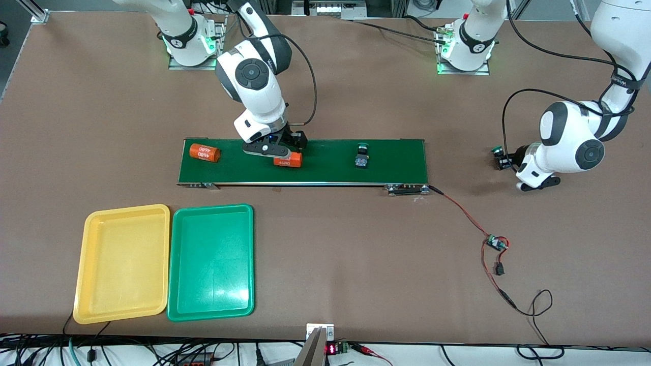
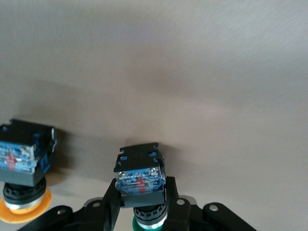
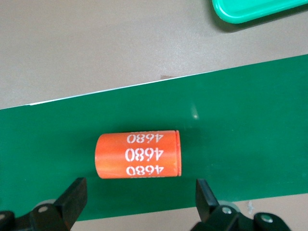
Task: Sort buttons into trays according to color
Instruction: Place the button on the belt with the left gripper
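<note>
Yellow tray [image 1: 122,264], green tray [image 1: 211,262], orange white-numbered cylinder [image 3: 138,155], dark-green belt [image 1: 396,160]

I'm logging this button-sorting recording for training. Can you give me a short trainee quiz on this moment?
1. True or false: the yellow tray and the green tray hold no buttons yet.
2. What lies between the open fingers of the right gripper over the belt? A) an orange cylinder B) a green button C) nothing
3. Fill in: the left gripper, at its own arm's end of the table, is shut on a button with a ___ cap.

Key: 1 true; 2 C; 3 green.
</note>
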Controlling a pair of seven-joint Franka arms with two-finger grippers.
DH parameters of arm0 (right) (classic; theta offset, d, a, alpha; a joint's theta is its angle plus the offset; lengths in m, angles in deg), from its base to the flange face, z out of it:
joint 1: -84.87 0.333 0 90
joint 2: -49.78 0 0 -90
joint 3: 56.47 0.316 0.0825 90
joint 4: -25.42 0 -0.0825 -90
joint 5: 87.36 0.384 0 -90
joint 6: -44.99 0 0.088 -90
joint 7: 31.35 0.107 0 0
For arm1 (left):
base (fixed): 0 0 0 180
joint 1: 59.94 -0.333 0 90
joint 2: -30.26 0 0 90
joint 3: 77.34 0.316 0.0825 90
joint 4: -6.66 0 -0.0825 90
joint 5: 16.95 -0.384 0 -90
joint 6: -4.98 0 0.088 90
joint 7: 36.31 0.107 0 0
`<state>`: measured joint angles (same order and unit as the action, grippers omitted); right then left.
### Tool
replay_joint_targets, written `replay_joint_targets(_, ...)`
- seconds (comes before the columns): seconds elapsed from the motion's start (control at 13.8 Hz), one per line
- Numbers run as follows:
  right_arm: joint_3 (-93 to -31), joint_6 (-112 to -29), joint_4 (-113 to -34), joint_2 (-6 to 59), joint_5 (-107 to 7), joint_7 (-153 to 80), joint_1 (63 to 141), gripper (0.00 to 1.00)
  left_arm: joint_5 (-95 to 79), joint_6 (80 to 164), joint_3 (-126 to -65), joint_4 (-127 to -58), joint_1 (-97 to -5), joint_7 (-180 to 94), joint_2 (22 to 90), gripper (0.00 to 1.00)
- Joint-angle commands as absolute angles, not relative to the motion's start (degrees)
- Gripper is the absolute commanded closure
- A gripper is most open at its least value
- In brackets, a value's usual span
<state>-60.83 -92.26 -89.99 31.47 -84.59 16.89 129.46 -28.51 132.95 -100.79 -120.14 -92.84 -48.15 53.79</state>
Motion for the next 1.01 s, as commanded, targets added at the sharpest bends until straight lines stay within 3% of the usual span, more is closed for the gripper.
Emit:
replay_joint_targets(0.0,-61.1,-92.4,-89.5,31.5,-84.9,18.0,130.0,0.0,-29.3,132.1,-101.2,-119.4,-86.9,-48.5,47.8,0.96)
replay_joint_targets(0.43,-61.2,-92.4,-89.5,31.2,-85.0,18.0,130.0,0.0,-23.0,132.3,-104.3,-118.1,-72.8,-48.9,41.2,0.97)
replay_joint_targets(0.94,-61.2,-92.4,-89.5,30.9,-85.0,18.0,130.0,0.0,-22.8,132.5,-106.3,-113.3,-64.9,-49.1,46.9,0.97)
